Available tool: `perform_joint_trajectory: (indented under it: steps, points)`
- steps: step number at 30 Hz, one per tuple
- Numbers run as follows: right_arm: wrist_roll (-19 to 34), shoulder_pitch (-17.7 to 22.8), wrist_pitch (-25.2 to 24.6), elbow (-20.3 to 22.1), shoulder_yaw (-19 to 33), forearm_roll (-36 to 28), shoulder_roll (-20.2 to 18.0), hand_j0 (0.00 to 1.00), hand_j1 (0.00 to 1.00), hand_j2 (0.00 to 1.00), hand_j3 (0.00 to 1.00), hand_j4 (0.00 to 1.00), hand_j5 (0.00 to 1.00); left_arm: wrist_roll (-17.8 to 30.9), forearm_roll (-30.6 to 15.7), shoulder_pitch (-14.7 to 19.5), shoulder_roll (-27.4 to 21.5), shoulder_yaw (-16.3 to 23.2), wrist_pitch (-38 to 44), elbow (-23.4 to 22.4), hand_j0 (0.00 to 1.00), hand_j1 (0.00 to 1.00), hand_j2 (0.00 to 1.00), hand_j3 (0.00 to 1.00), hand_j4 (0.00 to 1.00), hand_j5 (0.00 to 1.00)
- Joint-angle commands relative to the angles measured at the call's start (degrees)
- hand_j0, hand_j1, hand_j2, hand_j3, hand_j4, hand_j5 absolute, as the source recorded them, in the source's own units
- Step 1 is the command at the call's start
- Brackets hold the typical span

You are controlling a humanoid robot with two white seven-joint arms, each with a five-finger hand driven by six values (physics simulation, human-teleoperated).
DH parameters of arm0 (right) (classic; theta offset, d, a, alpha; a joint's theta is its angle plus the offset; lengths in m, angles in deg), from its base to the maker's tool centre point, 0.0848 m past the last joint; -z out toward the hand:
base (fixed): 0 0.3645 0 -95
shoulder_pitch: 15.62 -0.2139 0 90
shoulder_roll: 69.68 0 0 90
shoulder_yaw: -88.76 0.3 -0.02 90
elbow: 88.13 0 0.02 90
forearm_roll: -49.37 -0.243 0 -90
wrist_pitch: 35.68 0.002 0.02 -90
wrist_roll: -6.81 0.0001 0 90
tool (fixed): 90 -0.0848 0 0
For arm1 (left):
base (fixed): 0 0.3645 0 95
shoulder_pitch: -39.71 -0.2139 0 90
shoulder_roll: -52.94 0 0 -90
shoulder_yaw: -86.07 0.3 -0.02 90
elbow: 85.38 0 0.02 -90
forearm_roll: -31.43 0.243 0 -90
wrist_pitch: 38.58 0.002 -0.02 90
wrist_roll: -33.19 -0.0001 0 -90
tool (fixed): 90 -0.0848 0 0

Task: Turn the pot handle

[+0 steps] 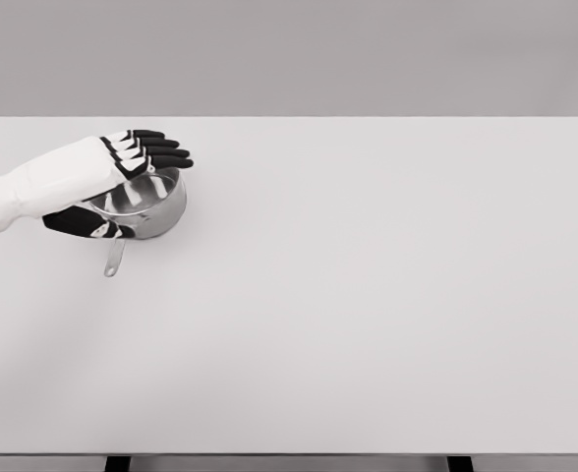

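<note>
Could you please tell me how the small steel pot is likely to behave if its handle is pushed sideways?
The small shiny steel pot looks rigid and probably light, so it should pivot rather than tip. On the smooth white table it may slide. Its thin handle gives leverage, and the left hand covers the rim.

The left arm (19,192) comes in from the left edge of the picture, white and almost level. The left hand (112,177) is stretched to the right, its four black fingers (161,149) straight and close together. The thumb (87,224) points lower, apart from them; it is perhaps a little bent.
</note>
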Motion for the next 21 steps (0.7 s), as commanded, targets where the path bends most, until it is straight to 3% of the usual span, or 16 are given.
perform_joint_trajectory:
  steps: [1,4,7,8,11,14,18,21]
  points:
    - [0.01,0.00,0.00,-0.02,-0.01,0.06,0.00,1.00,1.00,1.00,1.00,1.00,1.00,-0.03,-0.60,0.09,-0.64,-0.17,0.12,0.06,1.00,1.00,1.00,1.00,1.00,1.00]
    - [0.01,0.00,0.00,-0.02,-0.01,-0.03,0.00,1.00,1.00,1.00,1.00,1.00,1.00,-2.14,0.19,1.23,-1.08,0.10,0.12,-0.21,1.00,1.00,1.00,1.00,1.00,1.00]
    - [0.01,0.00,0.00,-0.02,-0.01,0.06,0.00,1.00,1.00,1.00,1.00,1.00,1.00,-15.40,8.26,4.57,2.52,3.17,0.12,0.14,1.00,1.00,1.00,1.00,1.00,1.00]
    - [0.01,0.00,0.00,-0.02,-0.01,0.06,0.00,1.00,1.00,1.00,1.00,1.00,1.00,-17.35,11.43,4.75,4.71,4.49,0.12,0.06,1.00,1.00,1.00,1.00,1.00,1.00]
    - [0.01,0.00,0.00,-0.02,-0.01,-0.03,0.00,1.00,1.00,1.00,1.00,1.00,1.00,-17.35,16.97,4.57,9.02,10.64,0.12,-0.12,1.00,1.00,1.00,1.00,1.00,1.00]
    - [0.01,0.00,0.00,-0.02,-0.01,0.06,0.00,1.00,1.00,1.00,1.00,1.00,1.00,-17.35,25.58,4.04,11.66,12.58,0.12,-0.56,1.00,1.00,1.00,1.00,1.00,1.00]
    - [0.01,0.00,0.00,-0.02,-0.01,-0.03,0.00,1.00,1.00,1.00,1.00,1.00,1.00,-17.52,27.17,3.87,12.19,12.67,0.12,-1.09,1.00,1.00,1.00,1.00,1.00,1.00]
    - [0.01,0.00,0.00,-0.02,-0.01,-0.03,0.00,1.00,1.00,1.00,1.00,1.00,1.00,-17.79,28.31,2.11,13.24,12.67,0.12,-4.07,1.00,1.00,1.00,1.00,1.00,1.00]
